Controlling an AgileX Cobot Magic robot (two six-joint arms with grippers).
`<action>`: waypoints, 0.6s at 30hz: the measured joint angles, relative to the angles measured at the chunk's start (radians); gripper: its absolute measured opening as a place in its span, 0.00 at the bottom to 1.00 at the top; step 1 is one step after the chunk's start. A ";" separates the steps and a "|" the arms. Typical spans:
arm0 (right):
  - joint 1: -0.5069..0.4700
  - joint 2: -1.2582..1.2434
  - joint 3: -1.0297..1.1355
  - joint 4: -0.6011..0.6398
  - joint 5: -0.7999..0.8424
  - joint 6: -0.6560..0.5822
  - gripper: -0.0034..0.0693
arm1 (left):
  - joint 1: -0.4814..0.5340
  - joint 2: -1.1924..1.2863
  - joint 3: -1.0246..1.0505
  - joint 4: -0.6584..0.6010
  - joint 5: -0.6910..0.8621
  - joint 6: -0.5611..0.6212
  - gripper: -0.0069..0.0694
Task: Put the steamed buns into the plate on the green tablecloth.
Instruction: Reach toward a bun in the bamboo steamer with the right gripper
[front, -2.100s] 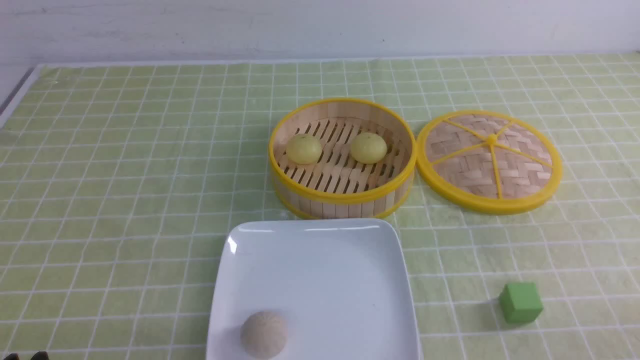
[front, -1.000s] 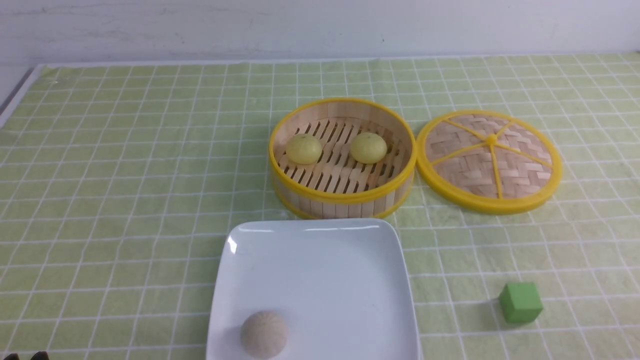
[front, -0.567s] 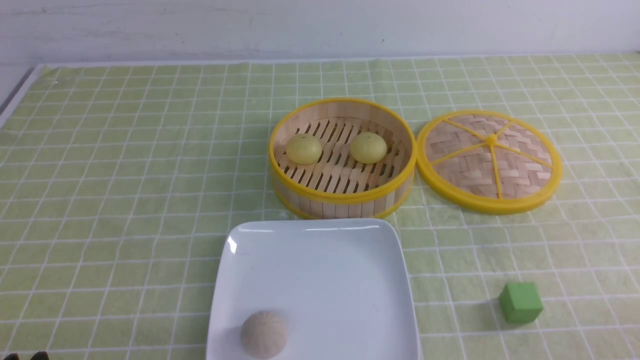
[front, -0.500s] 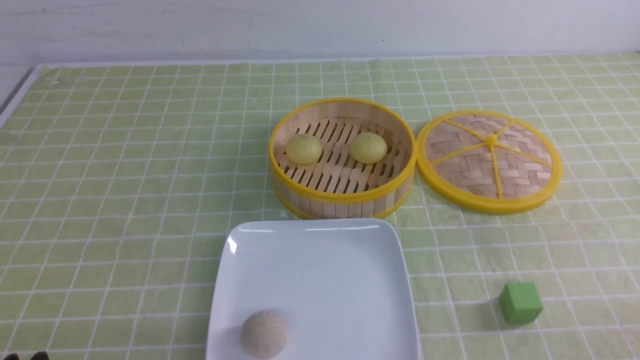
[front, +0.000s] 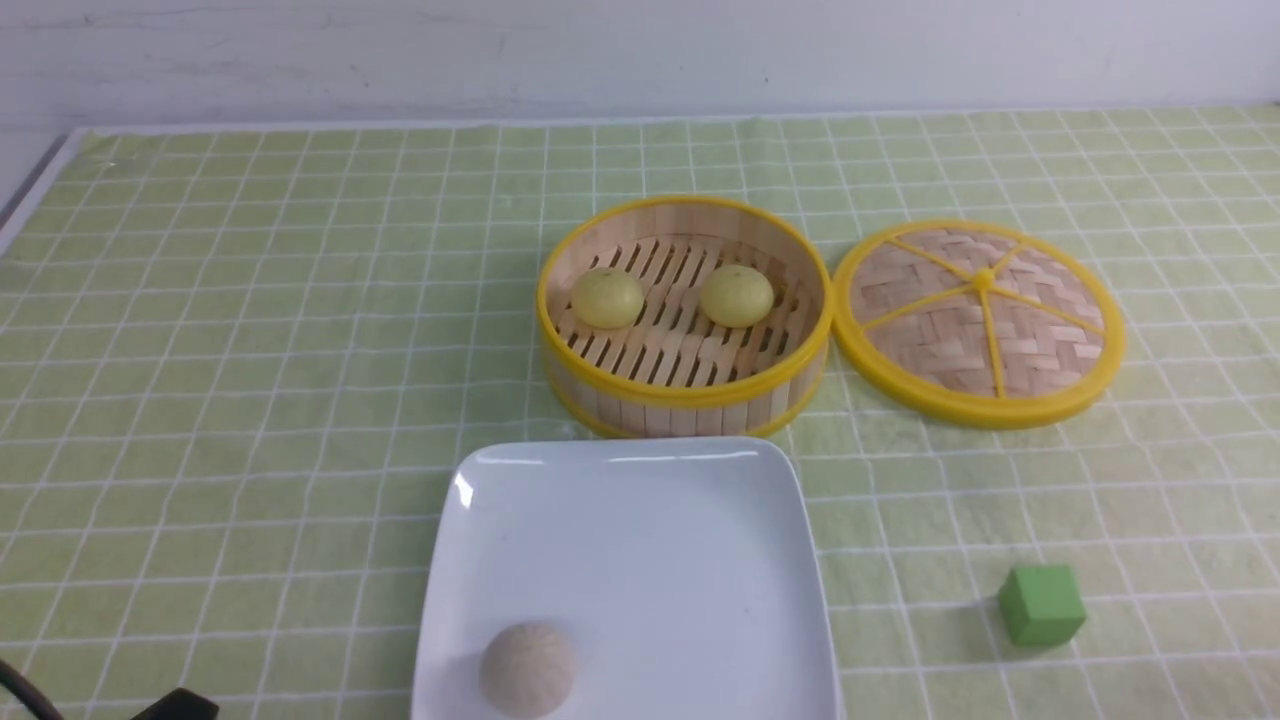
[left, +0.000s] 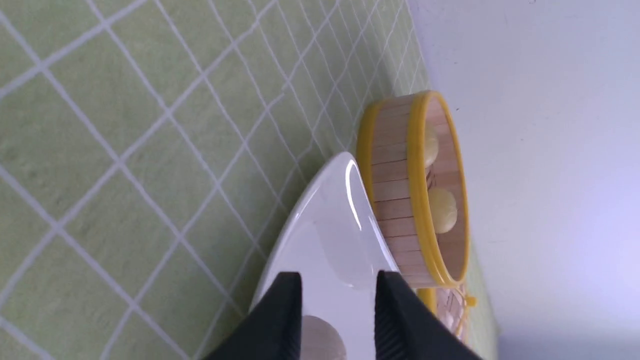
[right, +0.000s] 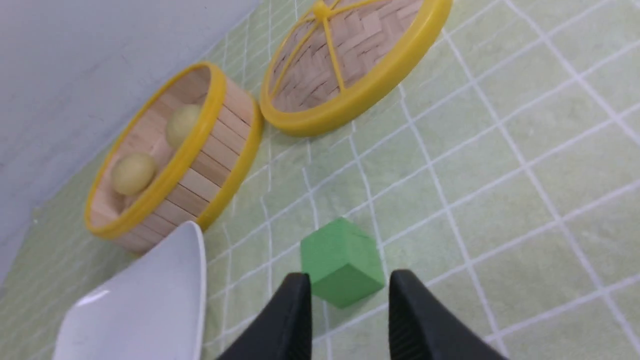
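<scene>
Holds left gripper (left: 338, 276) and right gripper (right: 349, 275) low over the green tablecloth (front: 250, 350), jaws parted, both empty. Points the right gripper at a green cube (right: 342, 260) just ahead. On the white square plate (front: 650, 560), near edge: 1 greyish-beige bun (front: 527, 668). Just behind, in the bamboo steamer (front: 690, 405): 2 steamed buns (front: 607, 298), side by side. Woven lid (front: 975, 320) on its right.

right claw (right: 350, 282) parted, empty, green cube (right: 342, 257) just beyond tips; steamed buns (right: 132, 172) in steamer (right: 217, 152), lid (right: 350, 65) beside
</scene>
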 joint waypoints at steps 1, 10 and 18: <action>0.000 0.000 0.000 0.000 0.000 0.001 0.38 | 0.000 0.000 0.001 -0.003 -0.003 -0.002 0.41; 0.000 0.000 -0.056 0.033 -0.058 0.010 0.28 | 0.000 0.000 -0.188 0.032 -0.027 0.233 0.18; 0.000 0.232 -0.440 -0.190 0.338 -0.018 0.03 | 0.000 0.332 -0.445 0.203 0.377 0.350 0.09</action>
